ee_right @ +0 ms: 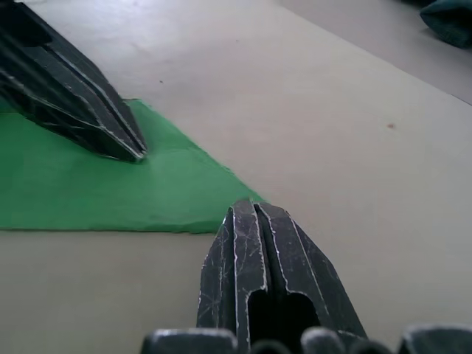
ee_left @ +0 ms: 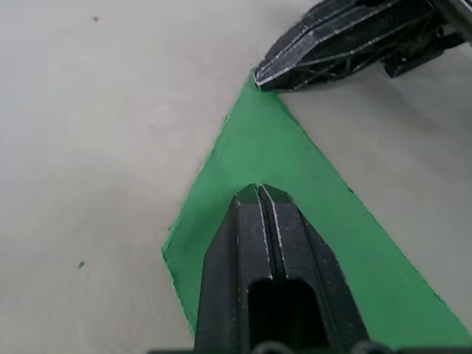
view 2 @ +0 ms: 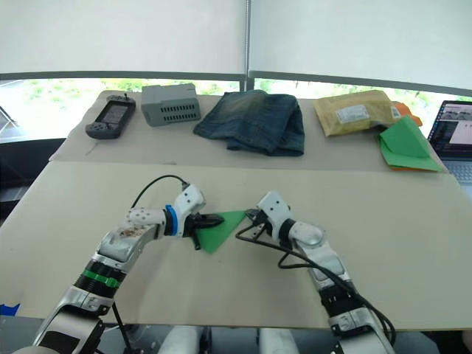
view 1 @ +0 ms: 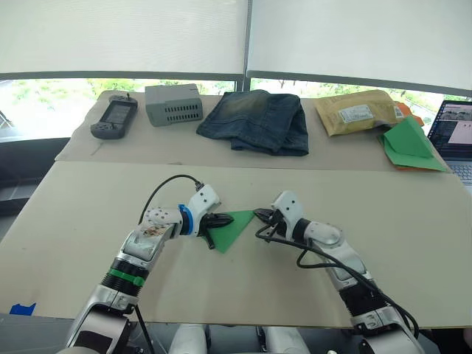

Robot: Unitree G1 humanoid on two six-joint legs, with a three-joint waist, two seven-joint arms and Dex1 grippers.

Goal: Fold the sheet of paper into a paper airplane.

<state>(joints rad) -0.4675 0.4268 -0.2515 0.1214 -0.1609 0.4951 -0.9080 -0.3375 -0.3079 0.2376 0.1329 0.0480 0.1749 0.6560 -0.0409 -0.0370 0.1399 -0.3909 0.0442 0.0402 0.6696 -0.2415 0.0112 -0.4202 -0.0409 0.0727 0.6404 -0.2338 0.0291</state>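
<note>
Paper airplane (view 1: 230, 228) lay flat between the two pincers: closed left gripper (view 1: 223, 220) pressed onto it, closed right gripper (view 1: 259, 214) touched its tip.

The paper airplane (view 1: 230, 228) at frame centre is plain bright green on a pale beige table (view 1: 88, 221); both grippers, left gripper (view 1: 223, 220) and right gripper (view 1: 259, 215), are black; upper centre, folded jeans (view 1: 259, 120) are faded blue; upper left, a grey box (view 1: 173, 104); upper right, a tan mailer (view 1: 358, 111); green paper stack (view 1: 410, 145) edged orange.
</note>
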